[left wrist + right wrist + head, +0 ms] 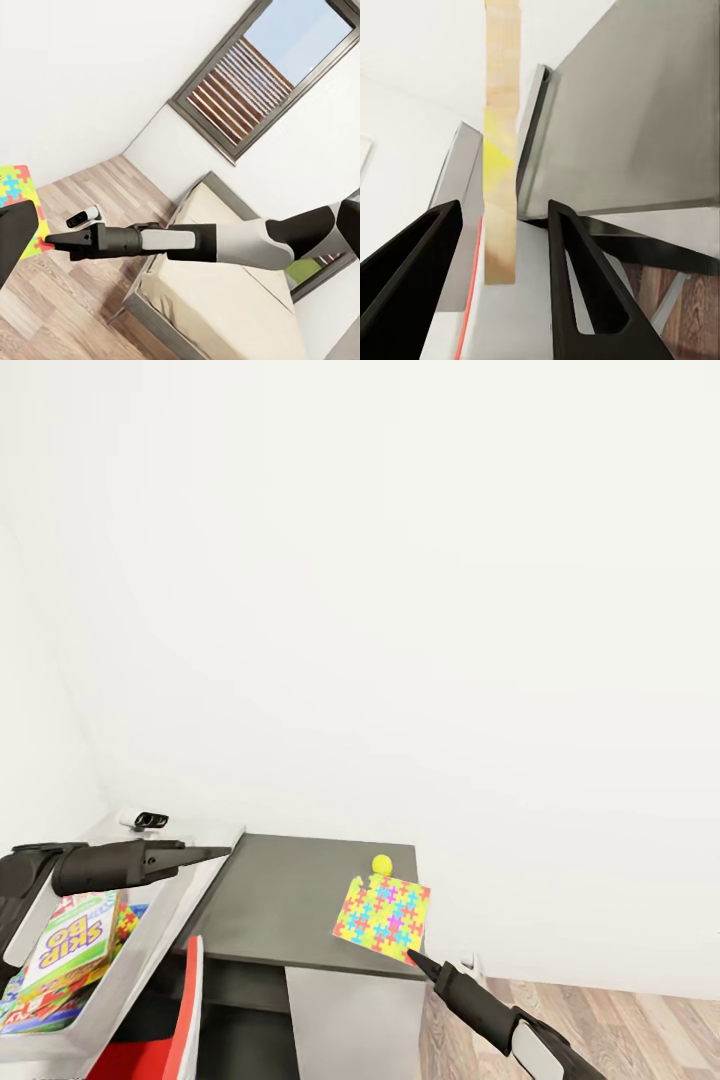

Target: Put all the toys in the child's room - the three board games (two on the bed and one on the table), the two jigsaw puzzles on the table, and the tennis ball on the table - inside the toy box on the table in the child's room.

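Observation:
A jigsaw puzzle (383,916), a bright mosaic square, hangs tilted over the dark grey table (280,900). My right gripper (414,960) holds its near corner, and the left wrist view shows the same grip (49,241). In the right wrist view the puzzle (500,225) stands edge-on between the fingers (577,285). Just behind the puzzle, the tennis ball (381,864) rests on the table. At the left, the toy box (170,920) holds the Skip-Bo board game (75,942) and other colourful boxes. My left gripper (215,852) hovers over the box's far end; its fingers look like one thin point.
A red-and-white chair (185,1010) stands under the table's front edge. A small white camera (143,819) sits on my left gripper. Wood floor (600,1010) lies to the right. The left wrist view shows the bed (217,300) and a window (262,75).

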Controlling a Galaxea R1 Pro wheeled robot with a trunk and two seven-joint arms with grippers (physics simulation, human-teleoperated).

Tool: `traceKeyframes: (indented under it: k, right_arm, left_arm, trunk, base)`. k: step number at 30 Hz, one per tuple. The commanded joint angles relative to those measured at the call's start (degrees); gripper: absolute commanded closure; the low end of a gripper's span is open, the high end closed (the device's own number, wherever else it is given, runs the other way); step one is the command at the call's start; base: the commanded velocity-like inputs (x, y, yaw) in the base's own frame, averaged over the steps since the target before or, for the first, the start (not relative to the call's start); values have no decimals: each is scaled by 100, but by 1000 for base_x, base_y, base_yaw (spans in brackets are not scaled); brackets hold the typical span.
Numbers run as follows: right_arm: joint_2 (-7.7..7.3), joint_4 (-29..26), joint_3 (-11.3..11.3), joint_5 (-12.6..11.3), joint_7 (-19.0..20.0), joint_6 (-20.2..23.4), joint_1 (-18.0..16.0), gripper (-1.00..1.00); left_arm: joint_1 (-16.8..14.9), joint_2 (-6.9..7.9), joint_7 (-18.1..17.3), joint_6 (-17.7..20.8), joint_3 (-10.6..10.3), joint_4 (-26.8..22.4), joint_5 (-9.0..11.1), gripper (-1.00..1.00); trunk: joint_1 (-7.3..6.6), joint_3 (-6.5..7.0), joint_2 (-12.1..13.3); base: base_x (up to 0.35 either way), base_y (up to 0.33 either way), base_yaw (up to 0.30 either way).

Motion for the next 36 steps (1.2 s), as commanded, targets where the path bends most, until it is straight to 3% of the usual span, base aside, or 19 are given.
traceKeyframes:
  k: [1,15,24,36]
  right_arm:
    - [-10,-3,24,-60,10,54,1,100]
    - [-24,-7,23,-60,4,56,8,100]
    - [-24,-7,23,-60,-3,54,8,100]
    - [-24,-7,23,-60,2,53,8,100]
  left_arm:
    - [1,3,-21,57,6,-1,-2,-100]
    - [14,6,-21,33,16,-16,4,-100]
    - [14,5,-21,33,15,-19,9,-100]
    - [26,21,-21,51,39,-51,36,-100]
  trunk:
    - [2,-2,-4]
    - [2,-2,-4]
    - [2,-2,-4]
    - [-64,52,116]
  base:
    - [-53,-232,0]
    - [-78,-276,6]
    - [-77,-264,240]
    - [-5,-26,233]
